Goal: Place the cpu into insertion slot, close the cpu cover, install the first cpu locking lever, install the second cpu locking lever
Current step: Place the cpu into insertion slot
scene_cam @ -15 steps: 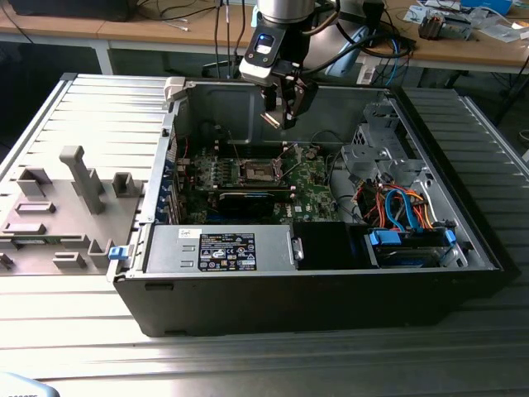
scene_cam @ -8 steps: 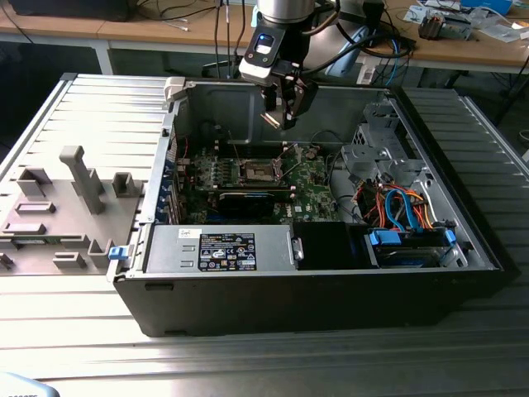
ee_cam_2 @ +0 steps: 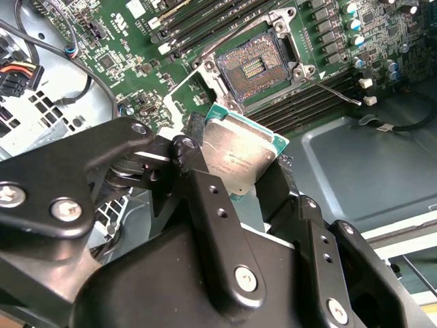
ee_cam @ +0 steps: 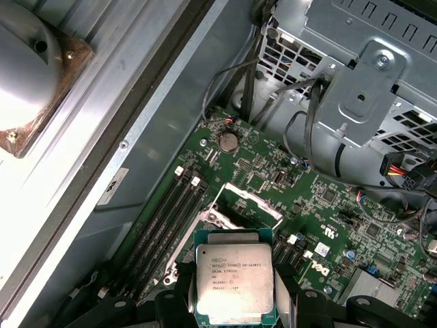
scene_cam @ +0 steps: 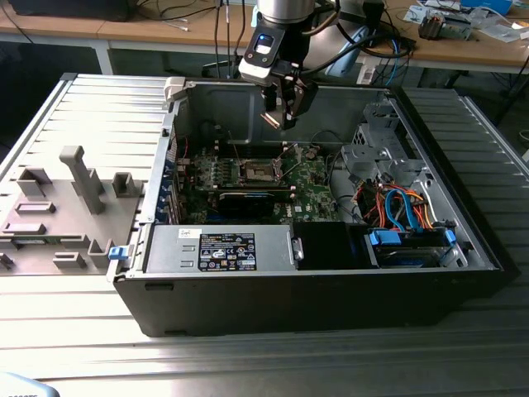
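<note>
First step in hand: the gripper [scene_cam: 279, 118], fingers pinching the chip [ee_cam_2: 240, 152] by its edges, holds it well above the open socket [ee_cam_2: 254, 67]; seating likely calls for squaring it overhead.

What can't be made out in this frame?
- Underside of the cpu: faces away in both wrist views.
- Lower edge of the cpu: covered in the second wrist view by the fingers of the gripper clamping it.
- The insertion slot: behind the cpu in the first wrist view.
- Its pins: too small in the exterior view.
</note>
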Action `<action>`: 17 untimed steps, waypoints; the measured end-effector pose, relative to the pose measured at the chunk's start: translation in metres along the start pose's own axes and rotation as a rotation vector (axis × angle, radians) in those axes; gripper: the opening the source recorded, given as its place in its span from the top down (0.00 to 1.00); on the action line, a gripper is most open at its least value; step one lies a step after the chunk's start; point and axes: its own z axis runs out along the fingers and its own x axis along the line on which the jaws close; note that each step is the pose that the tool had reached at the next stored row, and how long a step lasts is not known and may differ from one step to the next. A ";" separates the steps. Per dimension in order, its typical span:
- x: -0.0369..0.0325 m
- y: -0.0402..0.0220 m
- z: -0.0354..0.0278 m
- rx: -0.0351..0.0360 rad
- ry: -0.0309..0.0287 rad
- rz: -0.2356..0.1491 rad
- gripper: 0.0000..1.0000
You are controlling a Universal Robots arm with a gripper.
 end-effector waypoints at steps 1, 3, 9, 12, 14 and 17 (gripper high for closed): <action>0.0000 0.0000 0.0000 0.0000 0.0000 0.001 0.45; 0.0000 0.0000 0.0000 0.0000 -0.0001 0.001 0.45; 0.0000 0.0000 0.0001 -0.0001 -0.0003 0.004 0.45; 0.0000 0.0000 0.0003 -0.0001 -0.0006 0.007 0.45; 0.0000 0.0000 0.0003 -0.0001 -0.0007 0.009 0.45; 0.0000 0.0000 0.0003 -0.0001 -0.0009 0.010 0.45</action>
